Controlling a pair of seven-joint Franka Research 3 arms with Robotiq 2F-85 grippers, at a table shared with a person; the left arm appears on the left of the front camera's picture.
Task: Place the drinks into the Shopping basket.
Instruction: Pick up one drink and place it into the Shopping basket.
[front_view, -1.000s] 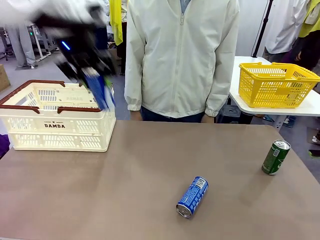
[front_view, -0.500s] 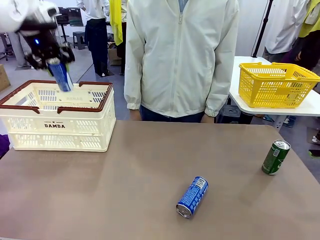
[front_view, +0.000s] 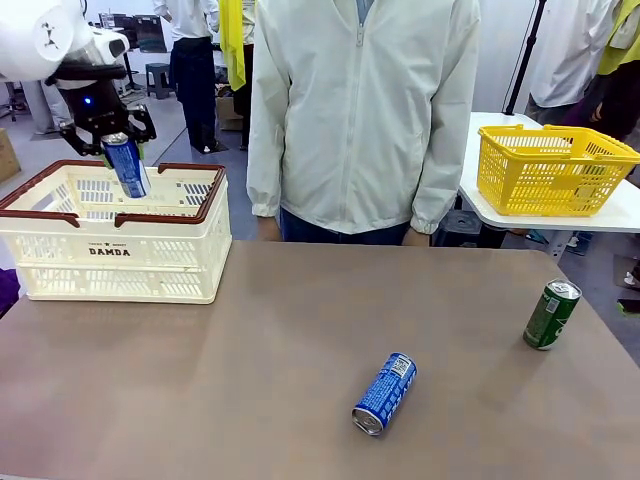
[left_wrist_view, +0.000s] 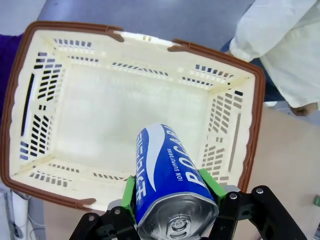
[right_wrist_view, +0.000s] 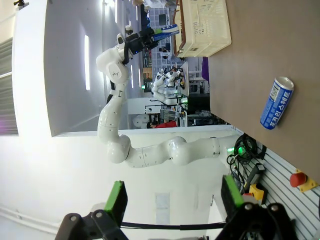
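Far left on the desk (front_view: 250, 380) stands the basket (front_view: 110, 250), its printed side toward the robot and its open top up. The left arm (front_view: 40, 40) comes in from the upper left corner above it with the wrist turned down, and the left jaws are closed on the top end of the held can (front_view: 125, 165), a blue one. The can's long axis is close to upright and slightly tilted, with the gripped top up and to the left and the bottom end down and to the right, pointing into the basket's opening at about rim level. In the left wrist view the held can (left_wrist_view: 167, 170) shows its silver top and pull tab toward the camera, clamped between the green pads (left_wrist_view: 129, 192), with its far end aimed at the pale floor inside the basket (left_wrist_view: 255, 125).

A person (front_view: 360, 120) in a pale jacket stands at the far edge of the desk. Near the front middle lies the lying can (front_view: 384, 393), blue, on its side, long axis diagonal, silver end toward the robot and a little left. At the right edge the green can (front_view: 551, 314) stands on end, silver top up, well apart from the lying one. A yellow basket (front_view: 550, 170) sits on a separate white table behind it.

In the right wrist view the right jaws stand wide open with nothing between the pads (right_wrist_view: 116, 197); the scene is rolled sideways, and the lying can (right_wrist_view: 276, 102) is well ahead of them
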